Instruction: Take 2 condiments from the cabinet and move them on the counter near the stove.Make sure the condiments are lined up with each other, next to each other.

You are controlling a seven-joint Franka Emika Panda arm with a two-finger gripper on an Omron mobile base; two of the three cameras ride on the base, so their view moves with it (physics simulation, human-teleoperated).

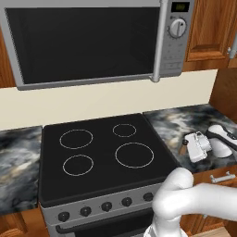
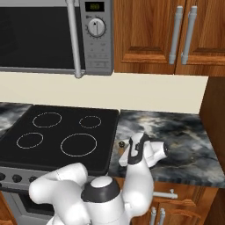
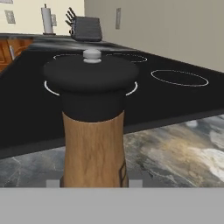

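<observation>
One tan-brown shaker (image 3: 92, 131) stands upright on the counter (image 3: 175, 153) beside the stove (image 3: 175, 100), pincer (image 3: 93, 183) clamped around it

shaker (image 3: 92, 127): on counter (image 2: 184, 132), just right of stove (image 1: 106, 152) | microwave (image 1: 88, 41): above stove | gripper (image 2: 132, 151): apparently at shaker

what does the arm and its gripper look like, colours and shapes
The arm is glossy white, built of fat rounded links with bulbous elbows and a dark grey-black band capping one joint. The gripper is a boxy white hand with dark grey trim. No cables or markings can be made out.
</observation>
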